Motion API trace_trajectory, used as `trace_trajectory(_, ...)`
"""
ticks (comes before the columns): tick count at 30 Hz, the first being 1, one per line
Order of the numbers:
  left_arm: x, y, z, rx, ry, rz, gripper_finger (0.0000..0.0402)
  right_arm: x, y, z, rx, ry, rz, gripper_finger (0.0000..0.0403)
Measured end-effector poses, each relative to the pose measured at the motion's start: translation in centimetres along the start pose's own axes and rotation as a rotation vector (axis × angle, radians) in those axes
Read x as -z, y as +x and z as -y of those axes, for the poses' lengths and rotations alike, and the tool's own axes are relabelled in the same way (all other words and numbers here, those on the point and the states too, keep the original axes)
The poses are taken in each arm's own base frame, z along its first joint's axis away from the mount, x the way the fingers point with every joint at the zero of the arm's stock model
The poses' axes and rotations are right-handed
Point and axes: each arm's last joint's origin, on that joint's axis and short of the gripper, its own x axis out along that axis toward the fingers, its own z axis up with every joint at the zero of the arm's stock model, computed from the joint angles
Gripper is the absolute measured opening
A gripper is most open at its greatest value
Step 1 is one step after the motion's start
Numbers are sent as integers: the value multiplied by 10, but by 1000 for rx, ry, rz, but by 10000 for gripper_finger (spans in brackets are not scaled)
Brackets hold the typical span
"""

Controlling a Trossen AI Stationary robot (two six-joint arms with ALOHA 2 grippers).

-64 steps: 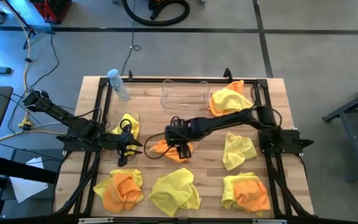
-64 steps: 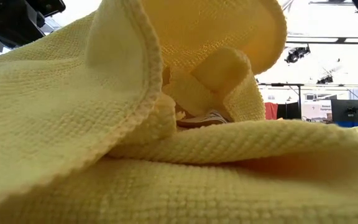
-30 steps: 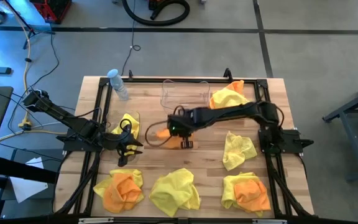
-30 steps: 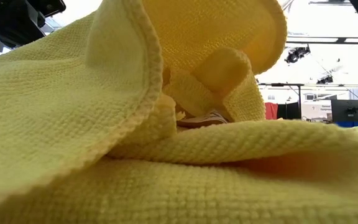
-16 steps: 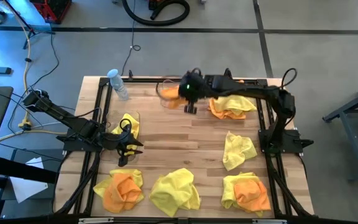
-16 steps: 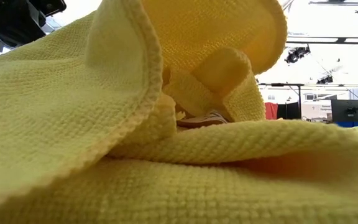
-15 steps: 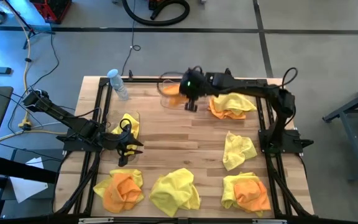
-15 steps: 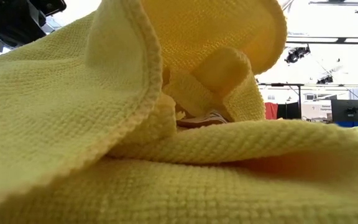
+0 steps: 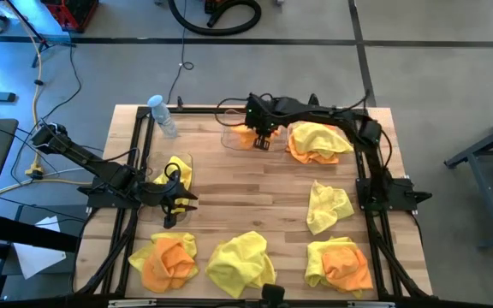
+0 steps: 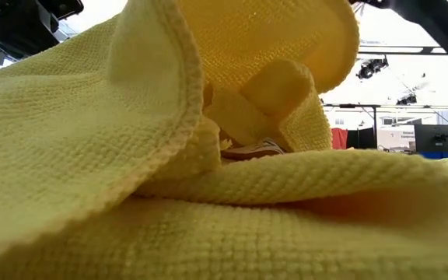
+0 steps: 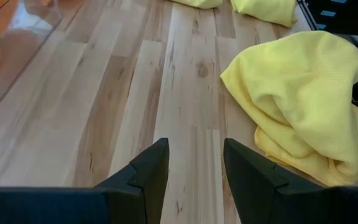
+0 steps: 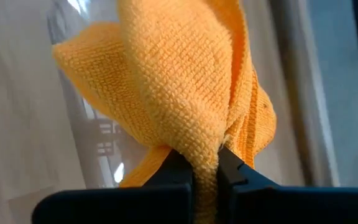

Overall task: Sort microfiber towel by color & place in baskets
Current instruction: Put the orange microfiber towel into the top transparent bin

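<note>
My right gripper is at the table's far edge, shut on an orange microfiber towel over the clear far basket. My left gripper stands open and empty over bare wood at the left, beside a second clear basket that holds a yellow towel. More yellow and orange towels lie about the table. A yellow towel fills the low view. My right gripper pinches a bunched fold of the orange towel between its two fingers, which come steeply from above. The towel hangs below the fingers in slack folds, against the basket's clear wall. Whether its lower end rests on the basket's floor I cannot tell.
A yellow-over-orange heap lies right of the far basket. A yellow towel lies at the right, and heaps lie near the front edge. A water bottle stands at the far left. Black rails frame the table.
My right gripper has carried the orange towel from the table's middle toward the far edge and is still moving over the far basket, rolling a little on the way. The towel has left the wood and now hangs from the fingers.
</note>
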Motion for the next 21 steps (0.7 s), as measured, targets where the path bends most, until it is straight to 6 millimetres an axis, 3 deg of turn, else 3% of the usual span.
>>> trace_trajectory(4,0,0,0,-1,0,1,140,3,22,-4,-20,10,-57,19)
trace_trajectory(9,0,0,0,-2,0,1,140,4,32,-6,-48,28,-69,62)
trace_trajectory(15,0,0,0,-2,-1,1,140,4,28,-6,-45,46,-71,123)
trace_trajectory(21,0,0,0,-2,-2,2,140,-3,4,-1,-47,81,-89,174)
